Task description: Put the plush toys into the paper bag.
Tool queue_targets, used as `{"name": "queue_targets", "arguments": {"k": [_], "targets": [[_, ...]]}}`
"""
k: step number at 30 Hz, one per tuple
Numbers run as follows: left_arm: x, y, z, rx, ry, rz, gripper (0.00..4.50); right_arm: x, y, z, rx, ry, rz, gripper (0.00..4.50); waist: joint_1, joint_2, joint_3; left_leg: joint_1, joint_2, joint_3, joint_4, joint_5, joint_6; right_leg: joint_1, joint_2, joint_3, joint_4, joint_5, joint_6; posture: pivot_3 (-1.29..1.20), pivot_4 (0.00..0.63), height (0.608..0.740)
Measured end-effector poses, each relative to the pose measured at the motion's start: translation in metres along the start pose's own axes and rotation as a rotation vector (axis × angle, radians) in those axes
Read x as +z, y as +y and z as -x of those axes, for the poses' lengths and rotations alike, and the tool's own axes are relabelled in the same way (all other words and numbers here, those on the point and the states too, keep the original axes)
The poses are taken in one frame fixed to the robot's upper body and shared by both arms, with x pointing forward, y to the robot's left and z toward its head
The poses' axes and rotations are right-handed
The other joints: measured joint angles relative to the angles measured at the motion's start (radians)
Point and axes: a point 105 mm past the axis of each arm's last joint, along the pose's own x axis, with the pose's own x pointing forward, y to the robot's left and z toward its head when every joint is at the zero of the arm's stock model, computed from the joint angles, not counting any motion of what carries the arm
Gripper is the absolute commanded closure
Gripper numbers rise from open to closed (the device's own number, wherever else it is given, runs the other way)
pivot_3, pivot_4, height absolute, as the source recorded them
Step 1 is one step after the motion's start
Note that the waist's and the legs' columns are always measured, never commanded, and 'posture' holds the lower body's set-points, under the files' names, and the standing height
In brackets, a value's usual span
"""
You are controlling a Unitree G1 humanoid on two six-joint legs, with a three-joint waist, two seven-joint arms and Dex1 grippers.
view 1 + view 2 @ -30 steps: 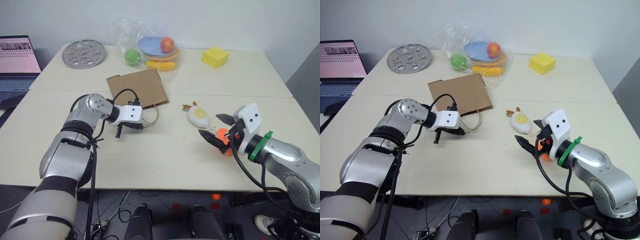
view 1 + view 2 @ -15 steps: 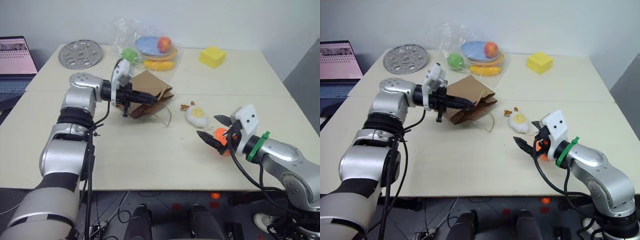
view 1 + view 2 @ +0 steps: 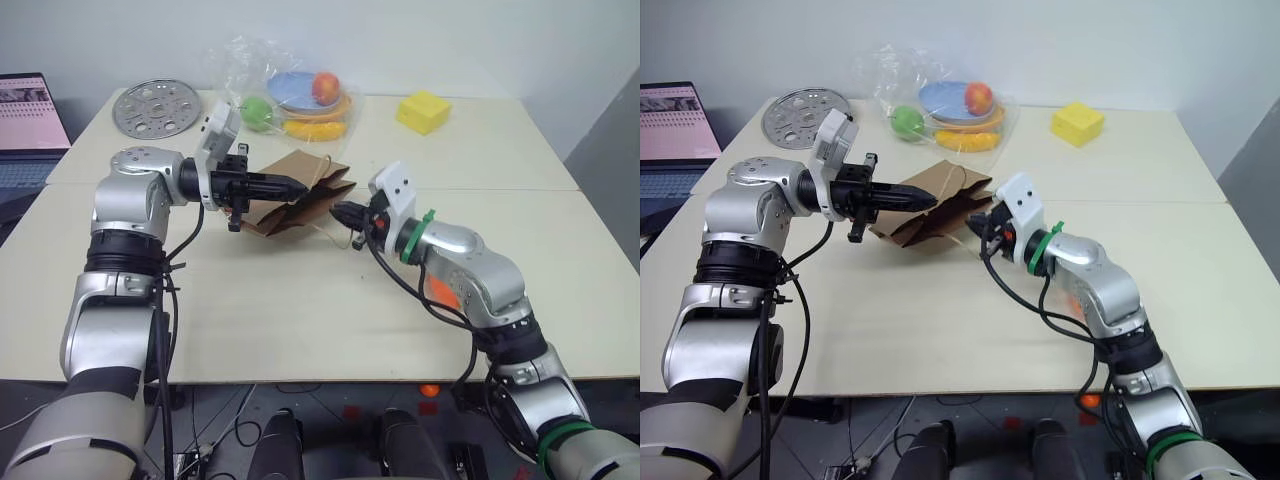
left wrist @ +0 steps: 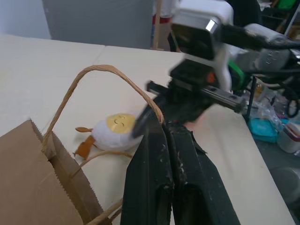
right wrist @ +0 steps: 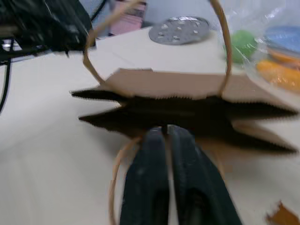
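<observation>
My left gripper (image 3: 298, 187) is shut on the upper loop handle of the brown paper bag (image 3: 300, 205). It holds the bag raised, tipped on its side, with the dark mouth (image 5: 187, 110) facing my right arm. My right gripper (image 3: 342, 212) is shut right at that mouth, with nothing visible between its fingers. The bag's lower loop handle (image 5: 115, 183) curls around them. The white egg plush toy (image 4: 114, 133) lies on the table just past the upper handle (image 4: 101, 75). The orange plush toy (image 3: 438, 288) lies on the table, mostly hidden behind my right forearm.
At the back of the table stand a clear plastic bag of fruit (image 3: 295, 95), a yellow wedge block (image 3: 424, 112) and a round perforated metal plate (image 3: 155, 106). A laptop (image 3: 30, 120) sits beyond the table's far left edge.
My right arm swung left from the orange toy to the bag's mouth, and its fingers went from open to shut. The left gripper kept the bag lifted. The orange toy stayed on the table.
</observation>
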Motion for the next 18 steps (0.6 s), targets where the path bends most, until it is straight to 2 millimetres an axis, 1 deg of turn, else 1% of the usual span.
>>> {"name": "queue_targets", "arguments": {"k": [2,3,6,9,13,16,17,18], "targets": [[-0.001,-0.003,0.003,0.003,0.005,0.006,4.50,-0.001,0.003,0.006,0.061,0.015,0.005,4.49,0.002,0.000,0.000,0.000,0.000,0.000,0.000,0.000,0.000,0.000,0.000,0.000,0.000,0.000,0.000,0.00,0.150,0.740],[-0.002,-0.004,0.004,0.005,0.002,0.016,4.50,-0.002,0.001,0.008,0.062,0.020,0.004,4.49,0.001,0.000,0.000,0.000,0.000,0.000,0.000,0.000,0.000,0.000,0.000,0.000,0.000,0.000,0.000,0.00,0.150,0.740],[0.003,-0.008,0.004,0.004,-0.043,0.042,4.50,-0.004,0.003,0.004,0.058,0.009,-0.013,4.49,-0.004,0.000,0.000,0.000,0.000,0.000,0.000,0.000,0.000,0.000,0.000,0.000,0.001,0.000,0.000,0.00,0.150,0.740],[0.010,-0.012,0.004,-0.003,-0.072,0.031,4.50,-0.009,0.013,-0.013,0.062,-0.020,-0.063,4.49,-0.012,0.000,0.000,0.001,0.000,0.000,0.000,0.000,0.000,0.000,0.000,0.000,0.003,0.000,0.000,0.00,0.150,0.740],[0.010,-0.015,0.004,-0.002,-0.076,0.038,4.50,-0.021,0.029,-0.036,0.079,-0.023,-0.117,4.49,-0.015,0.000,0.000,0.001,0.000,0.000,0.000,0.000,0.000,-0.005,0.000,0.001,0.011,0.000,0.000,0.00,0.150,0.740],[0.011,-0.017,0.010,0.012,-0.064,0.039,4.50,-0.030,0.025,-0.045,0.040,-0.017,-0.123,4.49,-0.012,0.000,0.000,0.001,0.000,0.000,0.001,0.000,0.000,-0.006,0.000,0.001,0.013,0.000,-0.001,0.00,0.150,0.740],[0.012,-0.017,0.013,0.027,-0.062,0.041,4.50,-0.034,0.019,-0.052,0.001,-0.006,-0.128,4.49,-0.014,0.000,0.000,0.001,0.000,0.000,0.001,0.000,0.000,-0.006,0.000,0.001,0.013,0.000,-0.001,0.00,0.150,0.740],[0.013,-0.016,0.016,0.040,-0.064,0.039,4.50,-0.043,0.014,-0.061,-0.050,0.025,-0.136,4.49,-0.017,0.000,0.000,0.001,0.000,0.000,0.001,0.000,0.000,-0.006,0.000,0.001,0.013,-0.001,-0.001,0.00,0.150,0.740]]}}
